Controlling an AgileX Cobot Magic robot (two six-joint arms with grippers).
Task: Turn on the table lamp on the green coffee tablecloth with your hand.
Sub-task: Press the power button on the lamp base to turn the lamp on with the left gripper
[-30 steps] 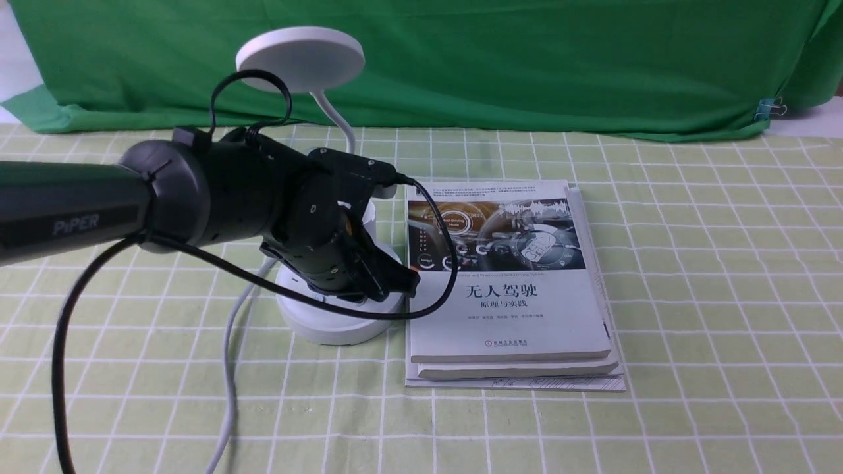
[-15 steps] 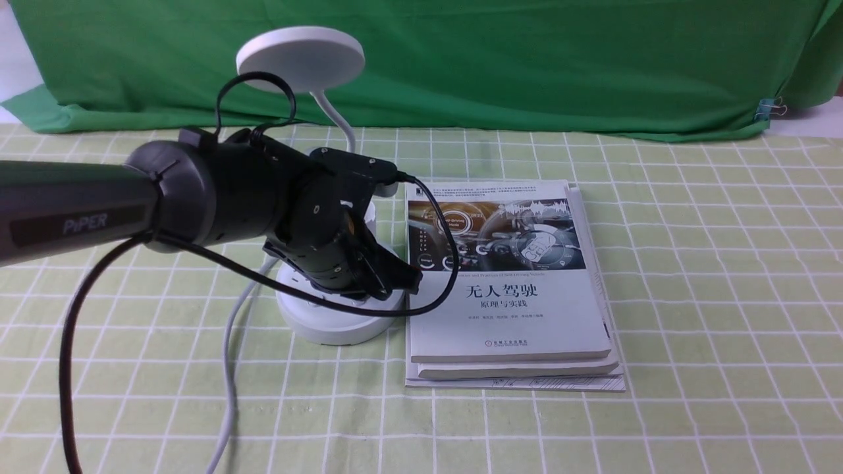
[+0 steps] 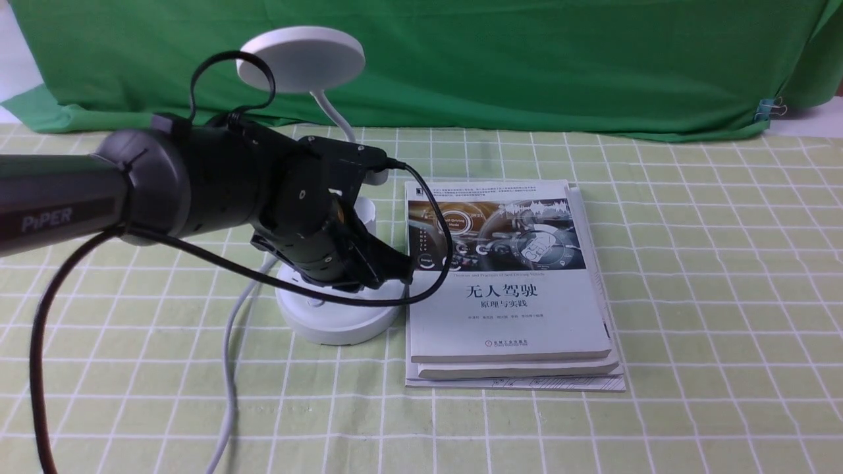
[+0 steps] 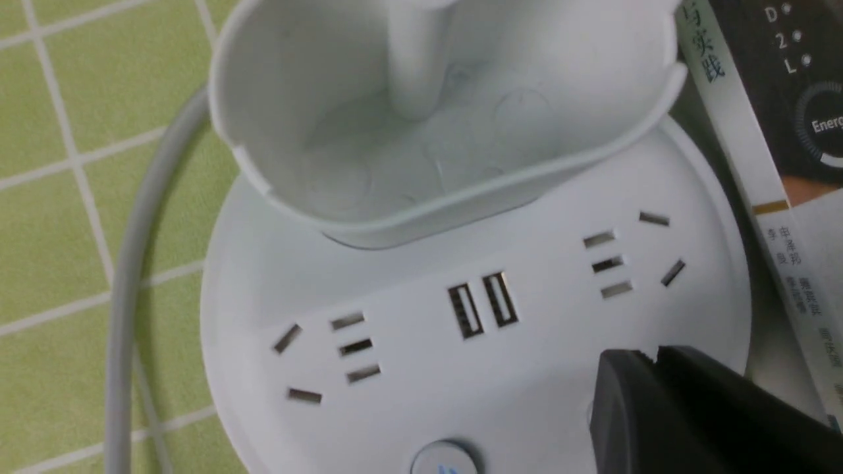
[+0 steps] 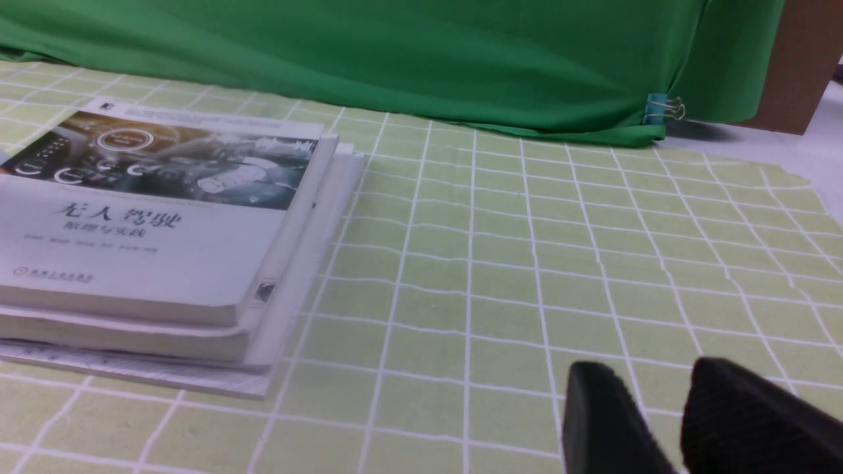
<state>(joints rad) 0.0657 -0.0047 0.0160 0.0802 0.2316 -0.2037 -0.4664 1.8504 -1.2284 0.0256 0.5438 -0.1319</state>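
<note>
The white table lamp stands on the green coffee tablecloth [image 3: 691,263]. Its disc head [image 3: 299,56] looks unlit; its round base [image 3: 336,321] lies under my hand. My left gripper [image 3: 397,271] is shut and empty, tip pointing down over the base's right side, beside the books. The left wrist view shows the cup-like holder [image 4: 428,131], sockets, two USB ports [image 4: 482,308], one round button [image 4: 448,461] and the shut left gripper [image 4: 649,355] over the base's near-right part. The second button is hidden. My right gripper [image 5: 652,375] is open and empty over the cloth.
A stack of books [image 3: 507,283] lies touching the lamp base's right side. The lamp's white cord [image 3: 229,368] runs toward the front edge on the left. The dark green backdrop cloth [image 3: 527,66] hangs at the back, with a binder clip [image 3: 767,108] at far right.
My left arm has drawn back to the left and its gripper tip has risen slightly off the lamp base. The lamp head looks the same.
</note>
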